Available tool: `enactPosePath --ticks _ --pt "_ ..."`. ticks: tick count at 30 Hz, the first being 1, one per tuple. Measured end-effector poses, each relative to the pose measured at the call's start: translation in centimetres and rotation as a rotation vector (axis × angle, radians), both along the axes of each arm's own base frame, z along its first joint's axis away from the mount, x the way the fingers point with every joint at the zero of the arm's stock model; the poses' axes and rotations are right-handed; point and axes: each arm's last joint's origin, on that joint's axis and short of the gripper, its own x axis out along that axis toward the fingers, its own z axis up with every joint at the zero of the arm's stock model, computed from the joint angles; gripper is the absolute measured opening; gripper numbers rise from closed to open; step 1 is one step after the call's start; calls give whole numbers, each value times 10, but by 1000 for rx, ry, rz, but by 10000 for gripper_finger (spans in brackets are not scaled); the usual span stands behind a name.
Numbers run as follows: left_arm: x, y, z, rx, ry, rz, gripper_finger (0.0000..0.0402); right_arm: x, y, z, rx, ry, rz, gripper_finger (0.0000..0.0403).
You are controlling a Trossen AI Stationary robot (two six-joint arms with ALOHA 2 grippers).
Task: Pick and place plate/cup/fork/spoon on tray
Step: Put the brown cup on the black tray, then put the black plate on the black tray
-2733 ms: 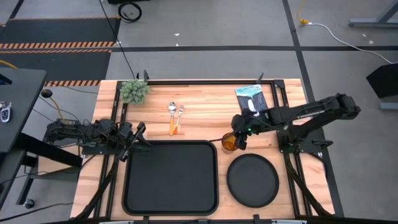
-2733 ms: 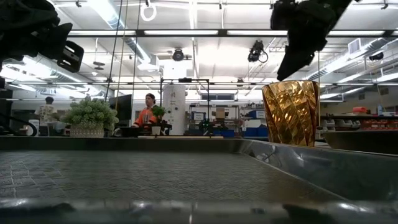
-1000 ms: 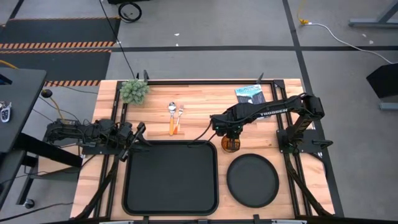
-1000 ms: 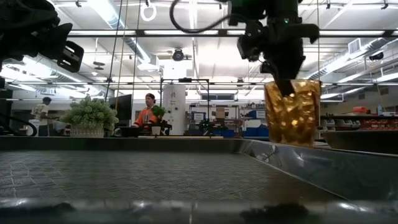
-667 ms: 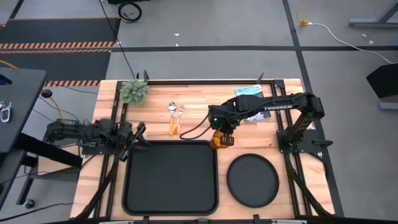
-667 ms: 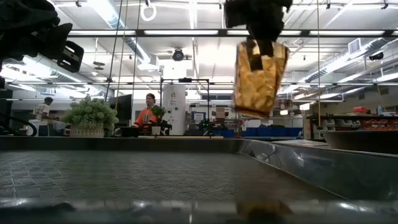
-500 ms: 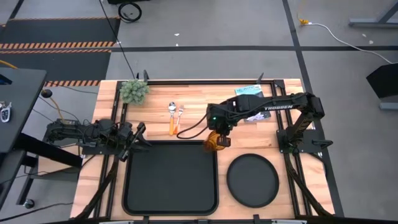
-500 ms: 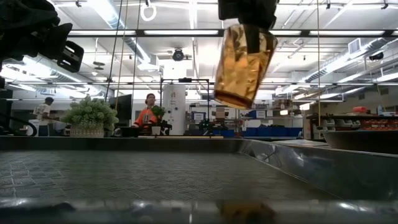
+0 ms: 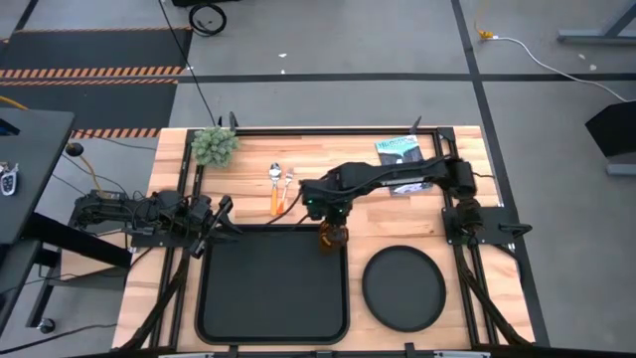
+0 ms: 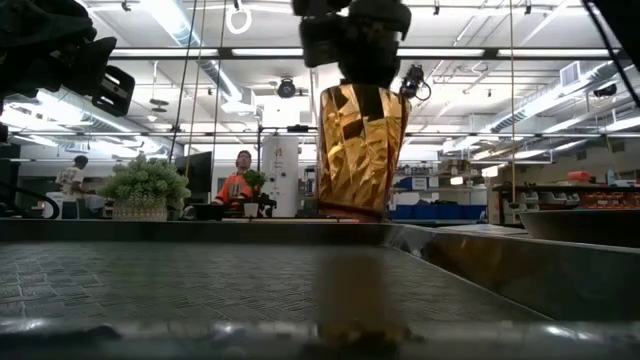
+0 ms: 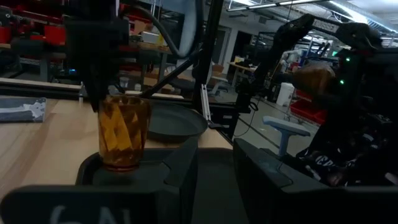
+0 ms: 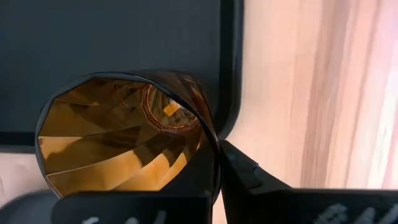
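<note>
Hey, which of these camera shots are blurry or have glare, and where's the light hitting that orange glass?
In the low view, ceiling strip lights glare behind the cup, whose facets glow; the tray blurs at the picture's bottom edge. In the left wrist view, the left gripper is soft and dark up close. In the right wrist view, light shines through the glass; the right gripper is blurred.

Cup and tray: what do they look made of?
Cup: looks like amber glass, though clear plastic is possible; translucent, faceted, glossy, light passes through. Tray: matte black with a raised rim and fine textured floor in the low view; plastic or coated metal, can't tell. Right gripper holds the cup.
</note>
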Motion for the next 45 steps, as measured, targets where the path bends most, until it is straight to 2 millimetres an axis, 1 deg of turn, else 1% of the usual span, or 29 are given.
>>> enactPosePath --ticks 3,8,14,24,32,35,38,42,45 --pt "0 0 0 0 0 0 110 9 0 -4 -3 37 23 13" --pt "0 0 0 0 0 0 110 15 0 -11 -3 66 39 14" --pt "0 0 0 0 0 0 110 14 0 -13 -3 82 42 20" --pt "0 0 0 0 0 0 110 16 0 -13 -4 66 53 73" --pt "0 0 0 0 0 0 110 15 0 -12 -4 68 54 79" --pt "0 0 0 0 0 0 110 15 0 -1 -5 43 53 80" --pt "0 0 0 0 0 0 110 10 2 19 -6 3 56 80" --pt "0 0 0 0 0 0 110 -4 9 43 -26 -32 55 80" --pt "0 0 0 0 0 0 110 -18 19 66 -87 -92 48 80"
